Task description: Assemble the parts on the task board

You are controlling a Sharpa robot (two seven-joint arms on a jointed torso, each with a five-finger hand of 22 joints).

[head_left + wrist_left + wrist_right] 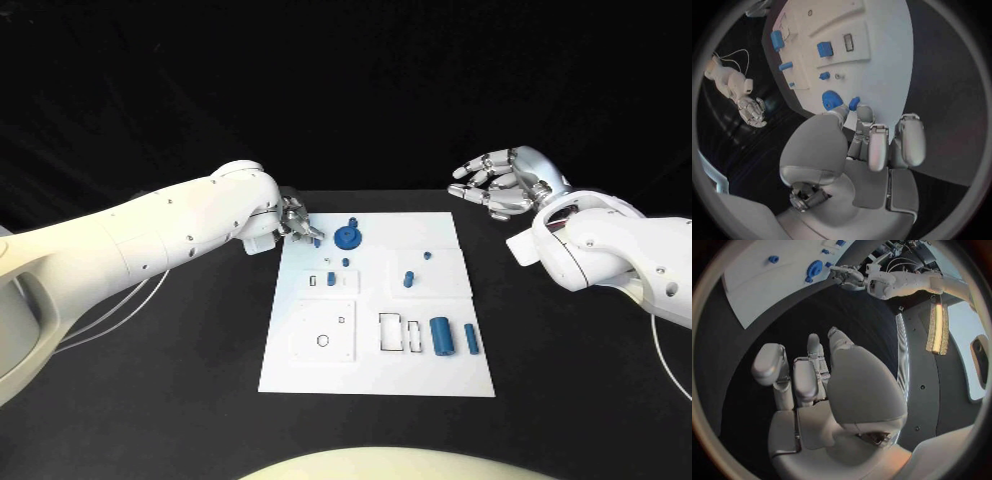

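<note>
You see a black table [173, 400] under a dark room. From the left, your left hand [299, 224] hovers at the far left corner of the white task board [378, 375], fingers loosely apart, gripping nothing, just beside the round blue part [348, 238]. More blue parts [443, 337] lie toward the board's near right. Your right hand [498, 182] hangs beyond the board's far right corner, fingers curled, empty.
</note>
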